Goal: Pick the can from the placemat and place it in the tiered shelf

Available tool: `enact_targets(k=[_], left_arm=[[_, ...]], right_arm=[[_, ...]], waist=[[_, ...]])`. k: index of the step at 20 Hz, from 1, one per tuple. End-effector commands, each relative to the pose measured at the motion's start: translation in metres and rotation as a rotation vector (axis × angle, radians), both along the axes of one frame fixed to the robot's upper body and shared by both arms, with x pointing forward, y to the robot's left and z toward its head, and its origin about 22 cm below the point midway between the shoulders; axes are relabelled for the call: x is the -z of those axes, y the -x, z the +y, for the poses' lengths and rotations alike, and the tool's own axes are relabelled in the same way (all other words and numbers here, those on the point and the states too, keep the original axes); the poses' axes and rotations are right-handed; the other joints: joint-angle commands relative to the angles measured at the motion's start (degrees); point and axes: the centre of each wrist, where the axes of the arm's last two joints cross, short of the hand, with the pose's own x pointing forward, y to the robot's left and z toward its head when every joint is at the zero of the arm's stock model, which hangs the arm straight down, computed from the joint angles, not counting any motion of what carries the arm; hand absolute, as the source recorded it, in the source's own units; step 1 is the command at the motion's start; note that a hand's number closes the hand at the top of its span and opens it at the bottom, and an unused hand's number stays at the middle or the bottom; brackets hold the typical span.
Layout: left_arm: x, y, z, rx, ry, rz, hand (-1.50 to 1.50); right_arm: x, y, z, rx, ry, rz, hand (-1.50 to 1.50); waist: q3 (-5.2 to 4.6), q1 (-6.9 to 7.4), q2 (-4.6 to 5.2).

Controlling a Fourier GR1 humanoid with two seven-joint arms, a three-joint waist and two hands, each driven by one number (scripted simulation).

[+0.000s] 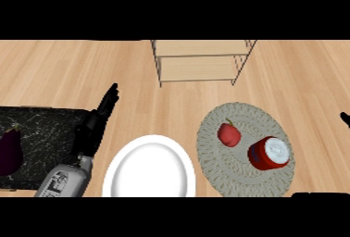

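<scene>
A red can (269, 153) with a white top stands upright on the round grey woven placemat (236, 115) at the right. Beside it on the mat lies a red pepper (229, 134). The wooden tiered shelf (200, 61) stands at the back, in the middle. My left hand (104, 107) is at the left, fingers straight and pointing away, well apart from the can. Of my right hand a dark fingertip (345, 119) shows at the right edge, right of the mat.
A white plate (149, 166) sits at the front, between my left forearm and the placemat. A black speckled board (41, 134) at the left carries a dark purple eggplant (9, 152).
</scene>
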Motion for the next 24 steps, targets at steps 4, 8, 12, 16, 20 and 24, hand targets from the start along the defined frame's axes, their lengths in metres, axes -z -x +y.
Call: enact_targets(k=[4, 8, 12, 16, 20, 24], left_arm=[[-0.003, -0.005, 0.003, -0.011, 0.019, 0.011, 0.0], [0.0, -0.009, 0.009, -0.006, 0.019, 0.006, 0.0], [-0.011, 0.006, 0.019, -0.015, -0.009, 0.0, 0.0], [-0.002, -0.007, 0.022, -0.006, 0.024, 0.021, 0.0], [-0.005, -0.003, 0.005, -0.009, 0.01, -0.006, 0.0], [-0.002, 0.01, -0.006, -0.006, 0.011, 0.001, 0.0]], right_arm=[[-0.01, -0.021, 0.025, 0.098, 0.011, 0.071, -1.5], [0.005, -0.013, 0.037, 0.095, 0.055, 0.057, -1.5], [0.009, -0.023, 0.043, 0.116, 0.028, 0.062, -1.5], [0.018, -0.022, 0.061, 0.09, 0.031, 0.079, -1.5], [0.02, -0.041, 0.053, 0.122, 0.032, 0.085, -1.5], [0.019, -0.037, 0.048, 0.149, 0.032, 0.098, -1.5]], waist=[[0.06, -0.25, -0.06], [0.07, -0.93, -0.12], [0.1, -0.23, -0.24], [0.08, -0.85, -0.18], [0.11, -0.65, -0.19], [0.12, -0.9, -0.31]])
